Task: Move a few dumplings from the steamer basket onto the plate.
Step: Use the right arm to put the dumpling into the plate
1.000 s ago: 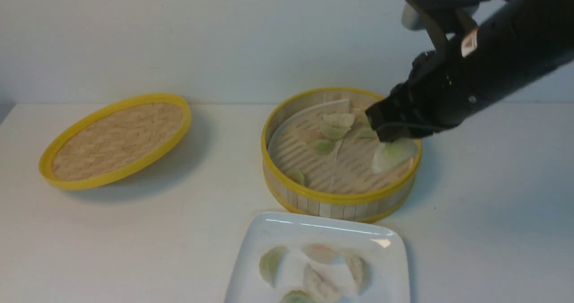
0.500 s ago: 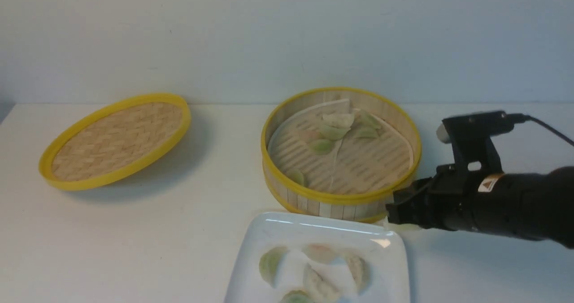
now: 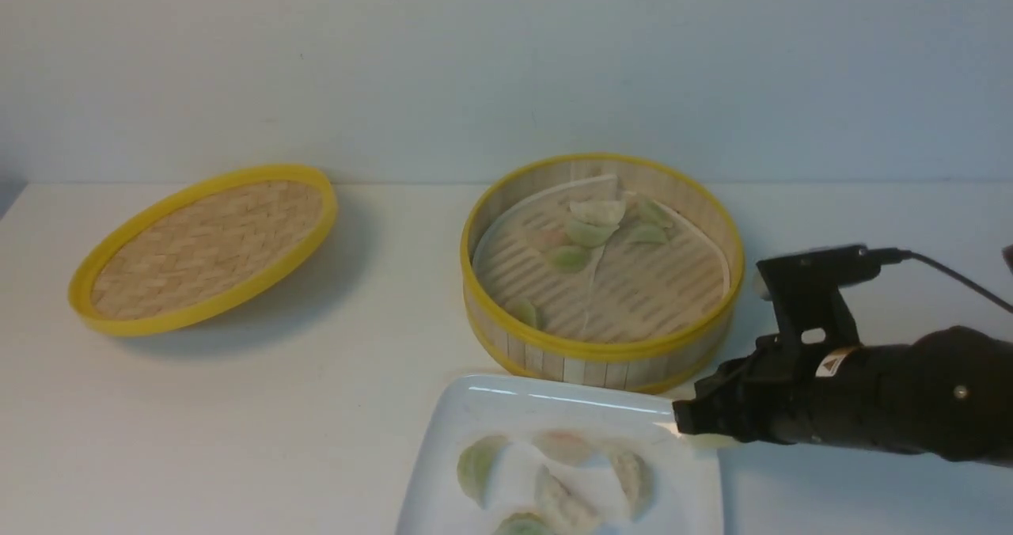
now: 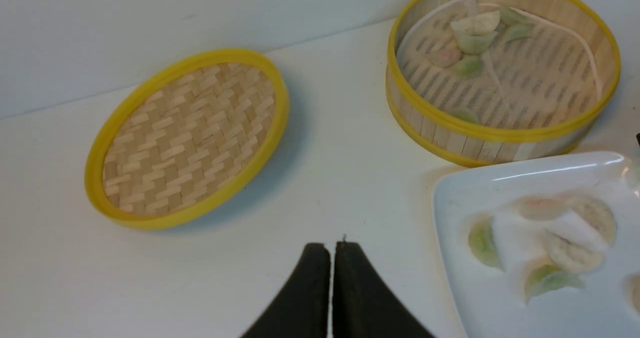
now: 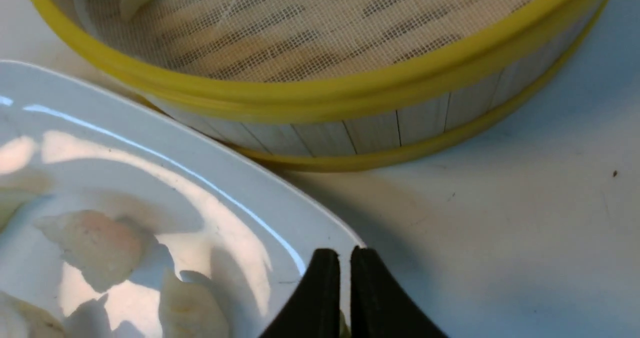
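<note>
R arm (image 3: 886, 396): matte blk, cable (image 3: 957, 279) off top bracket (image 3: 807, 282), triangle sticker (image 3: 831, 365), silver screw (image 3: 960, 392); jaws blk wedges.

The right arm (image 3: 894, 400) reaches in low from the right, its forearm lying almost level and pointing left. The right gripper (image 3: 682, 421) sits at its end, tipped slightly down. Its fingers (image 5: 320, 288) are nearly together, with only a thin slit between them. A pale dumpling (image 3: 715, 441) shows just under the tip, pinched there (how firmly is hard to tell). The camera (image 3: 807, 270) stands on its bracket above the wrist. The left gripper (image 4: 332, 246) has its fingers closed to a hairline gap.
</note>
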Controlling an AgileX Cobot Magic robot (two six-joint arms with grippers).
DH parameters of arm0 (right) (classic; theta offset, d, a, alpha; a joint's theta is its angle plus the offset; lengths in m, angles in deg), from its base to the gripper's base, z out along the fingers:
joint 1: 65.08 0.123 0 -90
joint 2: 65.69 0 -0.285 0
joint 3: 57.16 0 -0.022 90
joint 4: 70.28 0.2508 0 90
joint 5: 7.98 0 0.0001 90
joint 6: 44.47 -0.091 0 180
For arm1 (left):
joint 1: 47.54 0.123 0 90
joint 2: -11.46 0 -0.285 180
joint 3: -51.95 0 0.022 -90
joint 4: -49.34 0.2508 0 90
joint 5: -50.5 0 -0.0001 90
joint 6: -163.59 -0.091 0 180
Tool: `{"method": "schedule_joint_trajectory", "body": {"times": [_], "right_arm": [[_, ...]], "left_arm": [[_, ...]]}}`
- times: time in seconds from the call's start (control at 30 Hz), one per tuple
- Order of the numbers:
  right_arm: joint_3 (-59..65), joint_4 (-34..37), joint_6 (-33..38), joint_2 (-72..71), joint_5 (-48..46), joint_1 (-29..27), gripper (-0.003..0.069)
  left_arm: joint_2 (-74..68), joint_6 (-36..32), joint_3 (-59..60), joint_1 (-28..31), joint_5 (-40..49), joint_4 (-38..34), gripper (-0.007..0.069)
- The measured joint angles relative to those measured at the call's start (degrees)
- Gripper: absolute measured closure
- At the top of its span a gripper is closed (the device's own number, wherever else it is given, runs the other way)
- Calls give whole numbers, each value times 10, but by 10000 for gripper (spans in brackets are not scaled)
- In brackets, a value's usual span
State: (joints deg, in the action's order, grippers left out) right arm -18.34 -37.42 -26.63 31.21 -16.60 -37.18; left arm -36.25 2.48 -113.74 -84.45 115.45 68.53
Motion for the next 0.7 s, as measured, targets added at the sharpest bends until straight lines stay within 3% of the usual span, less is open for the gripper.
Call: {"method": "schedule_joint_trajectory", "body": {"times": [0.47,0.7], "right_arm": [[0,3,0,13,-44,28,655],[0,6,0,16,-60,77,655]], "left_arm": [[-1,0,0,0,0,1,631],[-1,0,0,0,0,2,631]]}}
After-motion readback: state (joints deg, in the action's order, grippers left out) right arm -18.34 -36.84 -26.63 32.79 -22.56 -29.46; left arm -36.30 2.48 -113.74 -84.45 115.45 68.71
